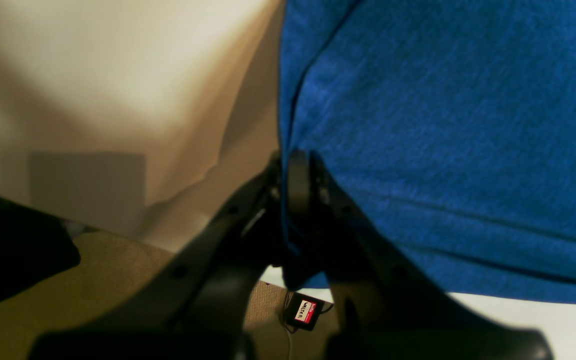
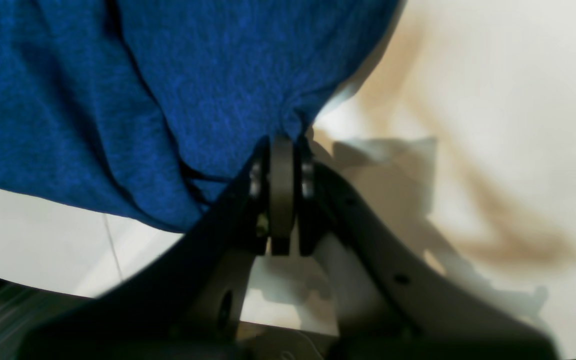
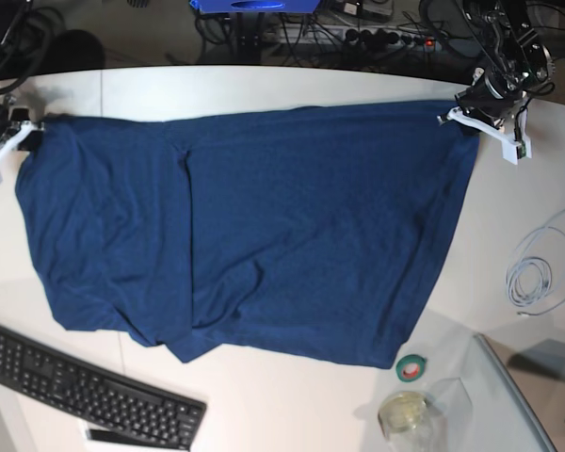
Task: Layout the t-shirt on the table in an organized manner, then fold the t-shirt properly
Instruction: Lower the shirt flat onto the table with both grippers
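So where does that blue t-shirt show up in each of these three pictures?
Left wrist: the t-shirt fills the right side, its corner pinched in the jaws.
Right wrist: it fills the upper left, its corner pinched in the jaws.
Base: it lies spread across the middle.
Shared landmark: the white table.

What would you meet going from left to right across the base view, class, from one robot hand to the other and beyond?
Right hand clamped on the cloth's corner → large dark navy blue fabric t-shirt spread on the white table → left hand gripping the opposite corner → coiled thin white cable.
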